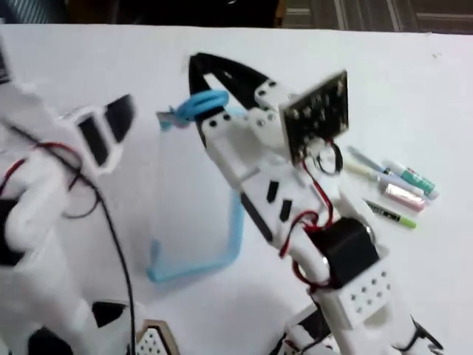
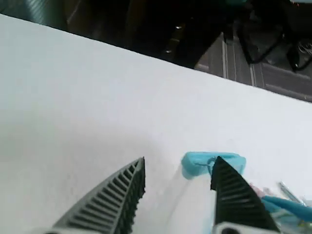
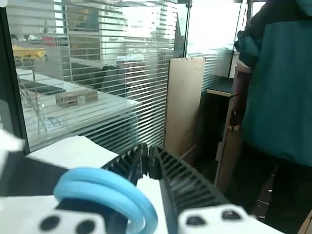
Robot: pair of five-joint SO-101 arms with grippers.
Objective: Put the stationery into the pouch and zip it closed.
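Nearest, right pincer (image 3: 147,157) — tips pressed together, blue loop (image 3: 105,195) curled at its base; whether the loop is pinched, hard to tell. Left pincer (image 2: 179,165) spread wide over white table (image 2: 97,97), blue end of pouch (image 2: 195,165) just past its tips, close by one jaw. Clear, blue-edged pouch flat on table beneath right pincer's arm; pens (image 1: 395,186) well apart from that pincer — on arm's other side, clustered together.
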